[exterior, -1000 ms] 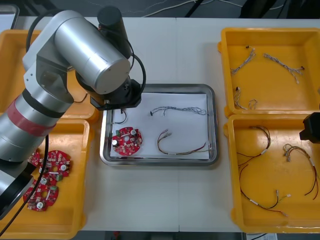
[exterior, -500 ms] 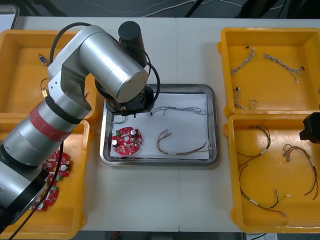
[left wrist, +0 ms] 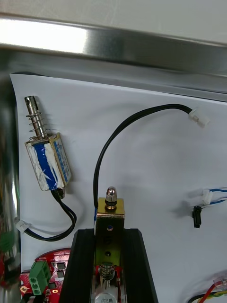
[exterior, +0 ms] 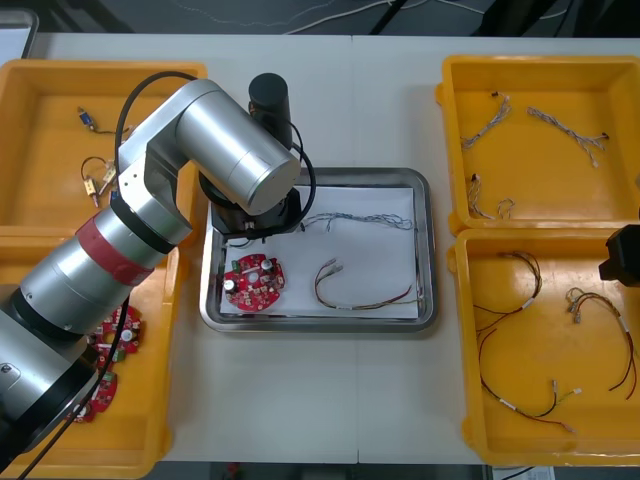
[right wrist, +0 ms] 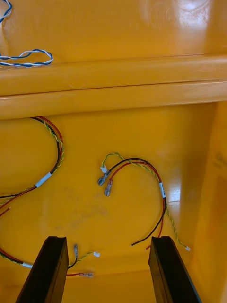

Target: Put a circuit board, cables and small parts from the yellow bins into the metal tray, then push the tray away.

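The left gripper (left wrist: 109,235) was clamped on a small brass-coloured metal part (left wrist: 109,214). Its black fingers (left wrist: 83,265) stood apart by the part's width, and the part's domed tip poked out past the fingertips. A black cable (left wrist: 124,129) ran from the held part in an arc across the white lining to a small white plug. Whether the part rested on the lining could not be told.

Just beside the fingers lay a second metal part (left wrist: 47,160), wrapped in blue tape, with a spring and pin at one end and its own short black lead curling away. A red circuit board (left wrist: 51,267) showed beside one finger.

In the front view the left arm (exterior: 225,150) reached over the far left corner of the metal tray (exterior: 426,250). The tray also held a blue and white cable (exterior: 362,219) and a red and yellow cable (exterior: 362,300).

The right gripper (right wrist: 109,248) hung with its fingers spread wide over the near right yellow bin (exterior: 466,380), above loose red and yellow cables (right wrist: 137,189) on the bin's floor.
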